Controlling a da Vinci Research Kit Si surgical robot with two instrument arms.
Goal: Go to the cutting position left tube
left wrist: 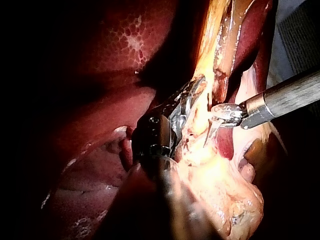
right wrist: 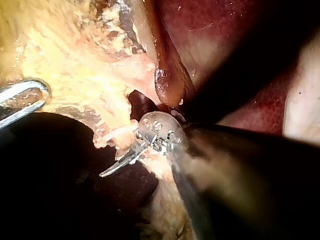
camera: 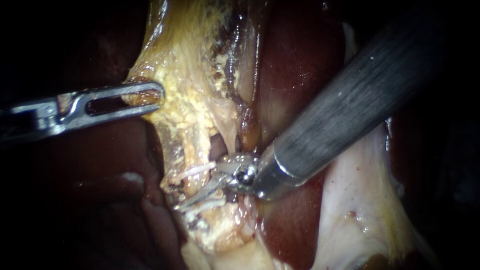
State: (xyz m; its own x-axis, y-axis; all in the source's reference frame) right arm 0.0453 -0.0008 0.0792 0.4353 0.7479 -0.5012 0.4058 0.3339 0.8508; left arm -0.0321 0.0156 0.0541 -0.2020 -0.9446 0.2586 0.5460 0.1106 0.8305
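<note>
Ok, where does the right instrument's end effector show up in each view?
Endoscope view: the right instrument's end effector sits low, centre, jaws open, shaft from upper right.
Left wrist view: just ahead of the left instrument, reaching in from beside it.
Right wrist view: at its own shaft's end.
Shared landmark: the yellow tissue the left instrument grips.

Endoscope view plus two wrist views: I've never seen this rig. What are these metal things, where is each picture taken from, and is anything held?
Two thin robot instruments work on a pig's liver. The endoscope looks from close by; each wrist camera rides on one instrument's arm. The left instrument, entering from the left, has its jaws shut on yellow fatty tissue. The right instrument holds nothing: its blade-like jaws stand open by a thin pale strand.
</note>
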